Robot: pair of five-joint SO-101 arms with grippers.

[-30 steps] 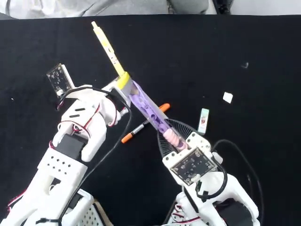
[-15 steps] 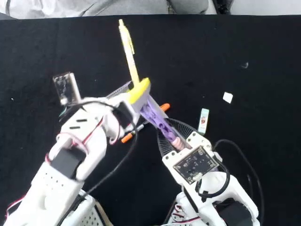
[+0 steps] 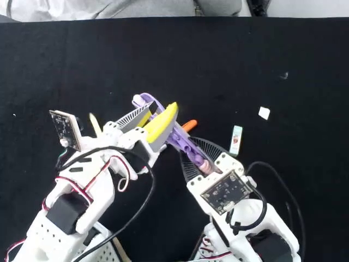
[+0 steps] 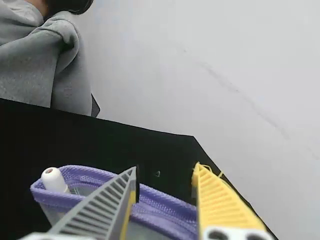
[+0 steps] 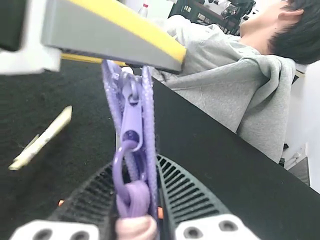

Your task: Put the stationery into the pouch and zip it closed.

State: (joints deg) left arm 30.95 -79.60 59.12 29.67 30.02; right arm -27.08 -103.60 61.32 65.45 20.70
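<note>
The purple pouch (image 3: 181,140) hangs stretched above the table between both arms. My right gripper (image 3: 192,150) is shut on its near end, with the zipper pull (image 5: 131,131) rising from between the black fingers (image 5: 190,197). My left gripper (image 3: 161,109) stands open at the pouch's far end, the yellow and grey fingers on either side of the purple rim (image 4: 162,201). A white knob (image 4: 52,179) pokes up at that end. A pale yellow pen (image 5: 41,139) lies on the table by the left arm, its tip (image 3: 94,124) showing. An orange pen (image 3: 188,125) lies under the pouch.
A small white eraser (image 3: 264,113) and a small green-and-white item (image 3: 235,140) lie to the right of the pouch. A person in a grey top (image 5: 225,95) sits beyond the table's far edge.
The left gripper held the yellow pen pointing away from the pouch; it has let go of it. The pen now lies on the table and the left fingers straddle the pouch's far end.
</note>
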